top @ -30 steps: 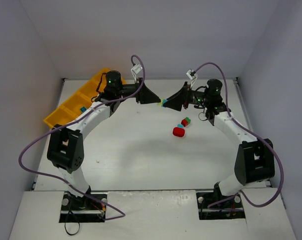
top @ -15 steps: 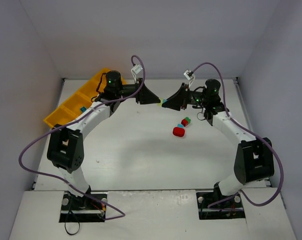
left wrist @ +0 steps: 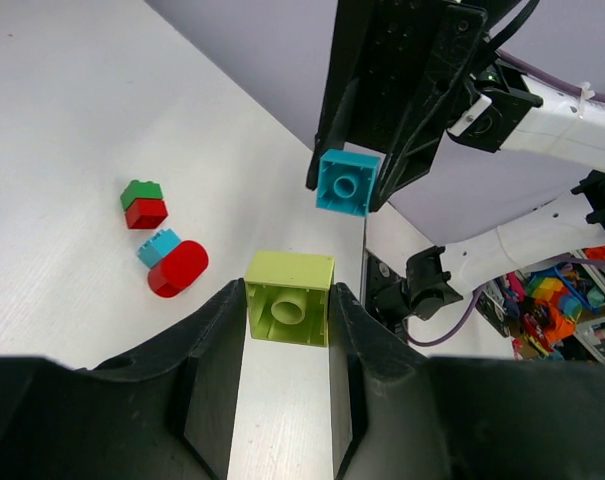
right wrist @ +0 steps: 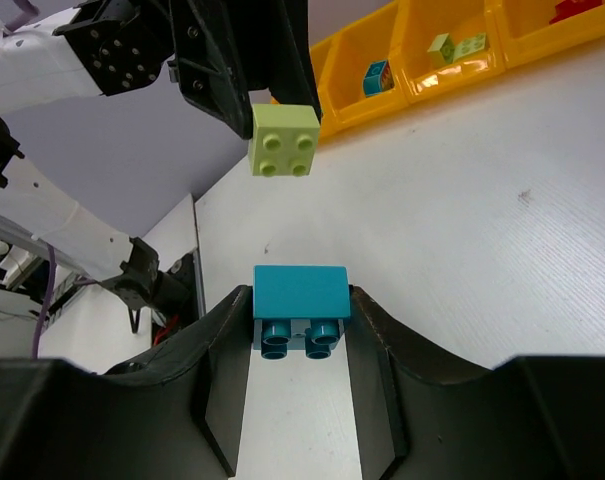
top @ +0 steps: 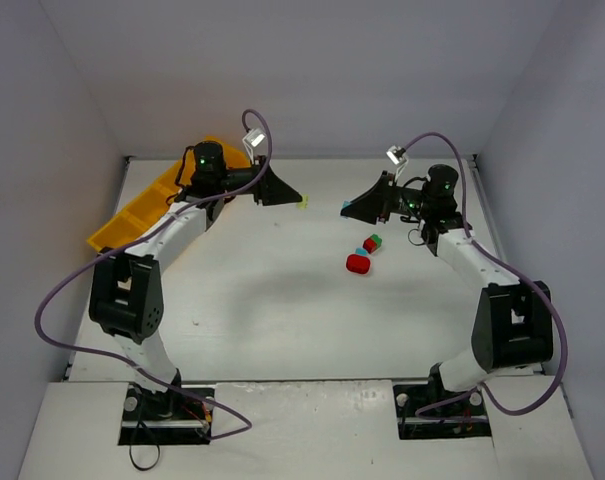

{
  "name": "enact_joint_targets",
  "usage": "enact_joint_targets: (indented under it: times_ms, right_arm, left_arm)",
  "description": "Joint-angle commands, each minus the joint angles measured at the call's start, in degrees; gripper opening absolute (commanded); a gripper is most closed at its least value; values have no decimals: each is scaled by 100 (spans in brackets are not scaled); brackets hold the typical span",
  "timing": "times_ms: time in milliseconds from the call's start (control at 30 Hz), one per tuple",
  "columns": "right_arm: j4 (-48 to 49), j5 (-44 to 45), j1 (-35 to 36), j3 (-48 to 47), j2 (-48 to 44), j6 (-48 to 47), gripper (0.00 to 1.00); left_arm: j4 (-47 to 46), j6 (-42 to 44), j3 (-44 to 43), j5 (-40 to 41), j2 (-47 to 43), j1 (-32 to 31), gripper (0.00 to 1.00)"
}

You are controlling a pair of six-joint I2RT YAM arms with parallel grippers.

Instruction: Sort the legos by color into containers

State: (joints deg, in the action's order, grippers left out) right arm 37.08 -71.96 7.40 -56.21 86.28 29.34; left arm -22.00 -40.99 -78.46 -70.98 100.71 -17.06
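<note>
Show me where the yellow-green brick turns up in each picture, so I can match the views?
Top external: the yellow-green brick is upper middle, at the tip of the left gripper.
Left wrist: bottom centre, clamped between the black fingers.
Right wrist: upper centre, raised above the table.
Shared landmark: the teal brick held by the right gripper, opposite it in all three views.

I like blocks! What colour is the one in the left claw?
Yellow-green brick, clearest in the left wrist view.
</note>
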Motion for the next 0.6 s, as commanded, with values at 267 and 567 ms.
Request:
enact_joint_targets:
  times_ms: [267, 567]
  right_arm:
    - [-561, -46, -46, -154, -410, -780, 1]
    - [-982, 165, -63, -84, -542, -1053, 2]
  left_arm:
    - [2864, 1760, -1177, 1882, -8, 1186, 0]
    - [4730, 2930, -2700, 6015, 932, 1583, 0]
